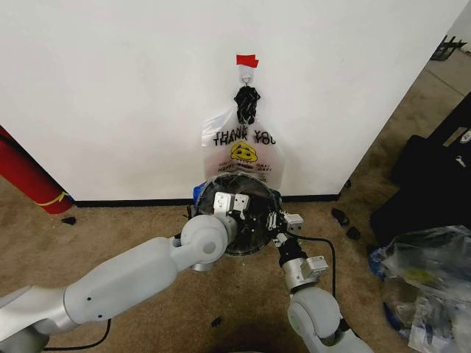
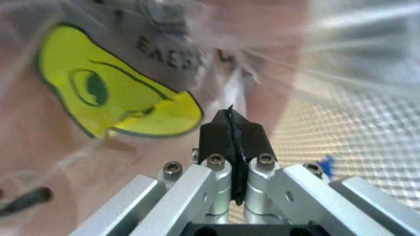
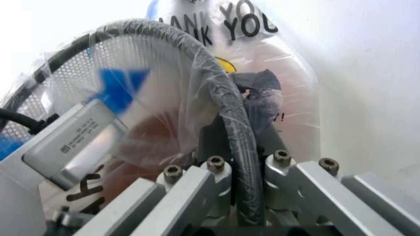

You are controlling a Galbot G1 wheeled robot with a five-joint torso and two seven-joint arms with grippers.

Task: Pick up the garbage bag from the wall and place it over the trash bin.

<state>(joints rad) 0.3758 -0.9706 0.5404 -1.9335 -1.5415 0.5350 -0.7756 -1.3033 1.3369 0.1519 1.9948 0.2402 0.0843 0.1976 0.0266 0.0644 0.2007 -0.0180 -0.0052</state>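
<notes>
Both grippers work at the trash bin in the head view: the left gripper over its mouth, the right gripper at its rim. A garbage bag hangs from the hook on the wall.

From the left wrist, that gripper's fingers are pressed together, inside clear smiley-printed plastic.

From the right wrist, the right gripper clamps the plastic-draped bin rim. Lining looks underway, unfinished.
</notes>
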